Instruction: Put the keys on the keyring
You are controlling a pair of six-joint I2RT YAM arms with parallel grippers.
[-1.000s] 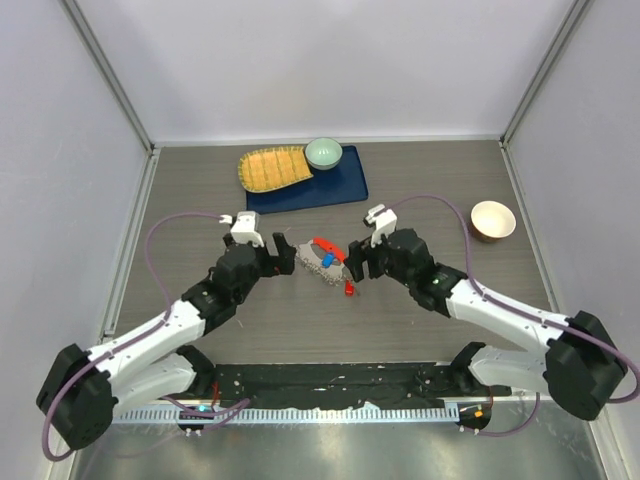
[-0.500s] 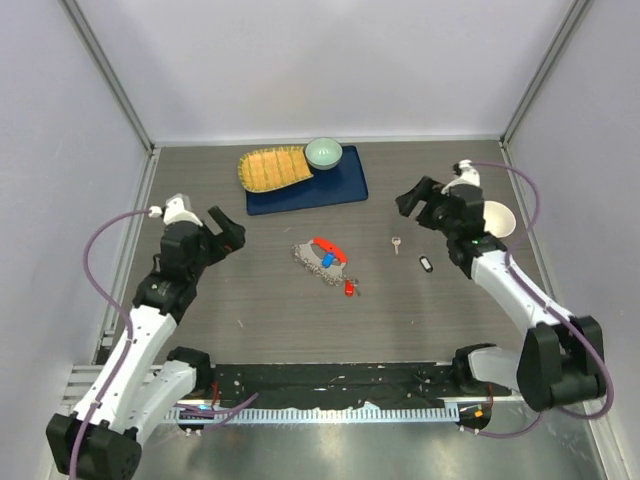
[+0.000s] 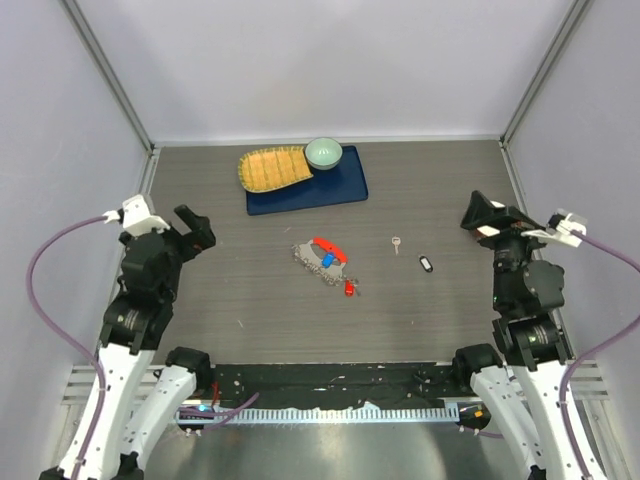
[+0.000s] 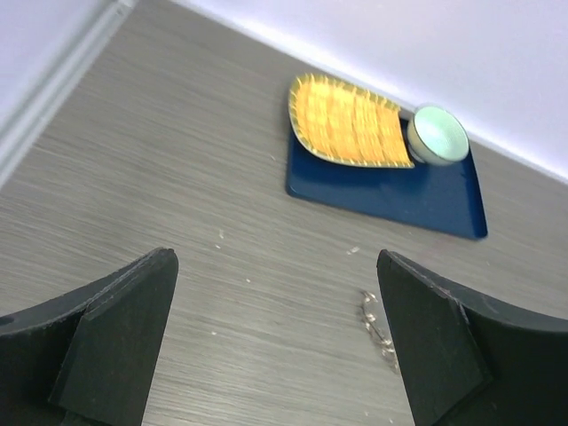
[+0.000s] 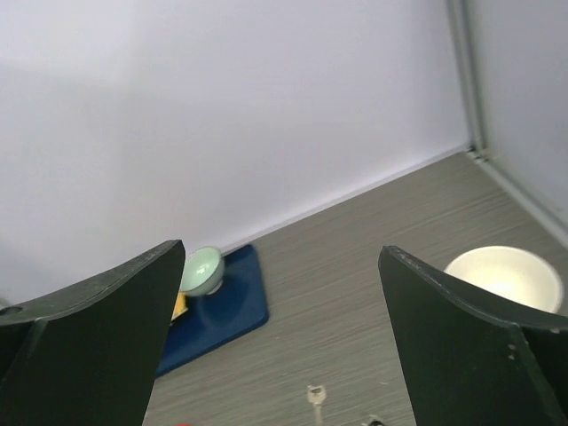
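Keyring (image 3: 308,256): grey chain tangle, curved red tag, lying flat nearer than blue mat (image 3: 340,188). Blue-headed key (image 3: 327,261) against tangle. Red-headed key (image 3: 349,289) just beyond, farther from mat.

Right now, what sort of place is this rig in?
Probably an enclosed lab test cell: blank pale walls box in a wood-grain table, the left arm and right arm are mounted at its near edge, and staged props such as a blue tray sit on it.

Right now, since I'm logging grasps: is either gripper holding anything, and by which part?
Nothing is held: left gripper and right gripper are open and empty.
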